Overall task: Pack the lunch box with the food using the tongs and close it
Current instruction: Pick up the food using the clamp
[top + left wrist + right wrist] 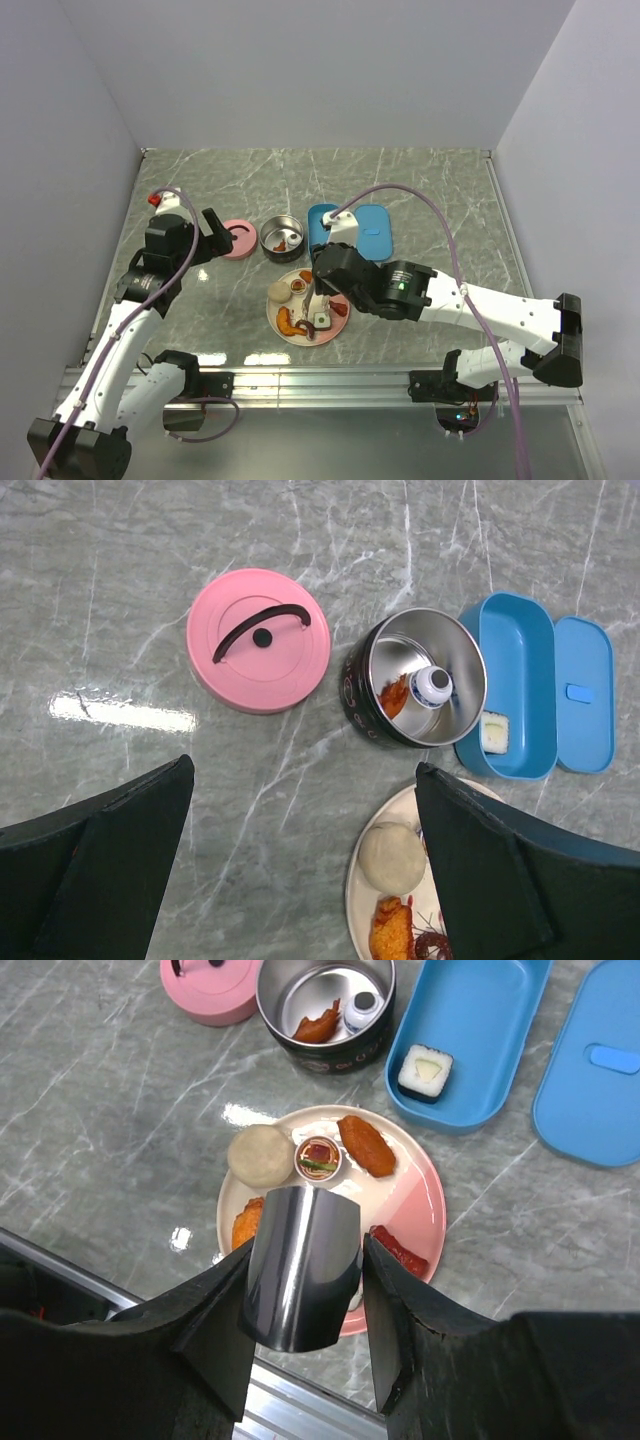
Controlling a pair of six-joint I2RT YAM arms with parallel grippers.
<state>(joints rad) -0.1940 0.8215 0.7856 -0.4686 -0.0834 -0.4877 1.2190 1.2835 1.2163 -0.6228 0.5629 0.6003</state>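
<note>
Right claw (318, 296) hangs over the pink plate (425, 1210), clamped on the tongs (300, 1275). The silver band sits pinched between both fingers and points down at the food, with its working ends showing over the plate. Judged purpose: an upright hold, so the tips can drop straight onto a piece. On the plate are a bun (260, 1153), a brown round (319, 1157), an orange fried piece (367, 1145) and a red sausage (400, 1250). The plate lies close to the near edge of the tabletop (430, 190), about mid-width, its rim just beside the metal rail (320, 380), so there is little room on that side. Blue lunch box (480, 1030) sits just beyond the plate toward the centre, with its blue lid (600, 1060) folded open on its right. One sushi square (425, 1068) is already inside; most of the tray is bare. Steel pot (420, 690) stands just beside the box's left wall (contact cannot be told) and holds a shrimp (393, 695). Pink lid (258, 640) lies left of the pot. Left claw (305, 770) is spread wide and holds nothing. It is parked near the pink lid, apart from the plate, which probably keeps the right arm's short path to the box free. Open surface lies toward the far and right edges.
</note>
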